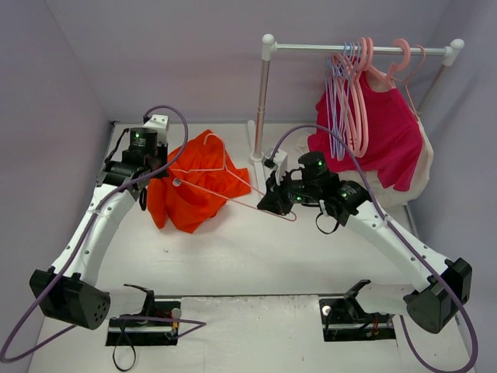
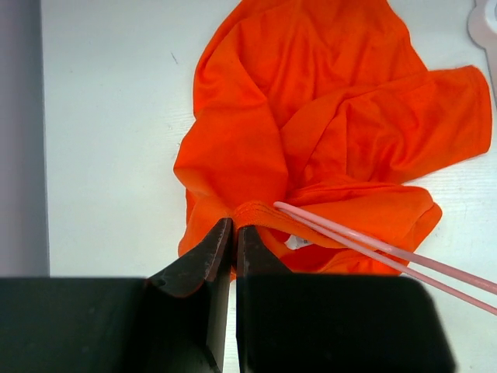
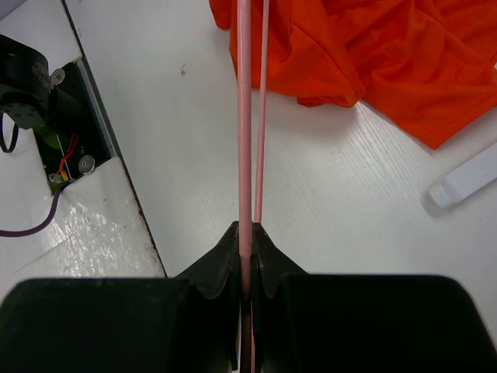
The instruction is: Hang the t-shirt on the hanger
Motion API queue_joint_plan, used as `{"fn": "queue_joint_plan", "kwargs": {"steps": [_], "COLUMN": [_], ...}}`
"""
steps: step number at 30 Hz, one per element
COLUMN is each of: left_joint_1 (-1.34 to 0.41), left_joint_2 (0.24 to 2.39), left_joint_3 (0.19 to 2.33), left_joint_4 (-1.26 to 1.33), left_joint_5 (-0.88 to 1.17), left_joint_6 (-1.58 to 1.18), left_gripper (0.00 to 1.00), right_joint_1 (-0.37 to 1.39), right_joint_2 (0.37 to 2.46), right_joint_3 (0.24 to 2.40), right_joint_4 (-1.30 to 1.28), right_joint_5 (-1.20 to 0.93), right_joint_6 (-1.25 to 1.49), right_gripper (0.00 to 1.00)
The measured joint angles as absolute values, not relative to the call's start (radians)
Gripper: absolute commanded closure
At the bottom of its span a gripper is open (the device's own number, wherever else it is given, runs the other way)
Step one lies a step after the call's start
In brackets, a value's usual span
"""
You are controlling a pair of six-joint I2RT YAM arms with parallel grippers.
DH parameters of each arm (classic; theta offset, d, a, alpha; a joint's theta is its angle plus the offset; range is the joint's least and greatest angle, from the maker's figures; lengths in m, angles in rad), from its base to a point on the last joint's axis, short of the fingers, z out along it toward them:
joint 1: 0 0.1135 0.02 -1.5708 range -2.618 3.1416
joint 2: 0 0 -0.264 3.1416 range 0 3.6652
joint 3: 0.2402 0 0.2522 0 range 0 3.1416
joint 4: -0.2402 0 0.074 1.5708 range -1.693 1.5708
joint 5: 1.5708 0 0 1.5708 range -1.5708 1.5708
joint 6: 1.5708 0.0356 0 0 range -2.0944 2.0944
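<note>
Bases of both arms sit at the near edge of the worktop (image 1: 256,256) in the top view. The t-shirt (image 1: 190,202) lies bunched at the left centre of the worktop, toward the far edge. The left claw (image 1: 165,172) is against its left side. The hanger (image 1: 241,203) lies slantwise from the t-shirt toward the right claw (image 1: 268,203), which grips its right end. A clothes rail (image 1: 357,48) stands at the far right corner, carrying spare hangers (image 1: 349,93) and a magenta shirt (image 1: 373,132).

Left wrist view: the left claw (image 2: 234,229) has its jaws pressed together, the tips pinching the ribbed collar edge of the t-shirt (image 2: 311,116). The hanger (image 2: 373,249) enters from the right as two thin bars, its end resting on the collar just beside the tips. A white label (image 2: 295,242) shows under it. Bare worktop (image 2: 116,116) lies to the left.

Right wrist view: the right claw (image 3: 247,233) is clamped on the end of the hanger (image 3: 245,116), whose two bars run straight ahead to the t-shirt (image 3: 373,54) over the worktop (image 3: 194,155).
</note>
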State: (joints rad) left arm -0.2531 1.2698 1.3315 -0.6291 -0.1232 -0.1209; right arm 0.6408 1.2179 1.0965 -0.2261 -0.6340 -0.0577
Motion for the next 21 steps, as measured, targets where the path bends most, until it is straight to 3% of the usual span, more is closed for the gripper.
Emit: {"fn": "queue_joint_plan", "kwargs": {"steps": [21], "left_joint_1": [-0.249], "left_joint_2": [1.376], "left_joint_3": [1.331], "left_joint_4": [-0.656], "left_joint_5": [-0.212], "left_joint_6": [-0.107], "left_gripper": [1.00], "right_joint_1": [0.657], "right_joint_2": [1.195], "right_joint_3": [1.118], "right_joint_4": [-0.216], "right_joint_5": [-0.656], "right_joint_6": [-0.050], "right_gripper": [1.00]}}
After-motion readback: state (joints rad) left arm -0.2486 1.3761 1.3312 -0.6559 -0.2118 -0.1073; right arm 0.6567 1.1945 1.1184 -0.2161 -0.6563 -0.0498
